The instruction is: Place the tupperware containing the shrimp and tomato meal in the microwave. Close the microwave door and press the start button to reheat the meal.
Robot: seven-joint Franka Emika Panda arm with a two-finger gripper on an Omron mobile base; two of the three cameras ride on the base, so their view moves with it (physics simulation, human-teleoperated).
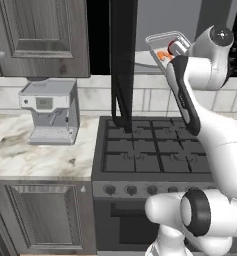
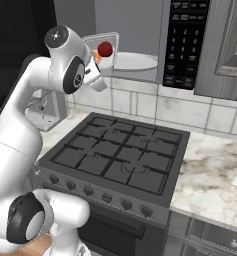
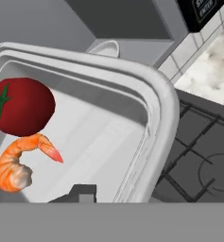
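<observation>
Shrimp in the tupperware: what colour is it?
Orange, paler at one end; the shrimp shows best in the hand view.

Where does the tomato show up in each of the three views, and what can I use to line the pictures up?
Left base view: tomato mostly hidden behind the wrist, inside the raised tupperware.
Right base view: tomato upper centre-left, before the microwave opening.
Hand view: tomato at left, above a shrimp.
Shared landmark: the stove.

- The microwave [image 2: 140,45] cavity stands open toward the arm, with a white plate [image 2: 135,62] on its floor.
- The door [image 1: 123,60] hangs edge-on at the cavity's left, over the stove [image 1: 155,150].
- The button strip [image 2: 185,40] bounds the right side.
</observation>
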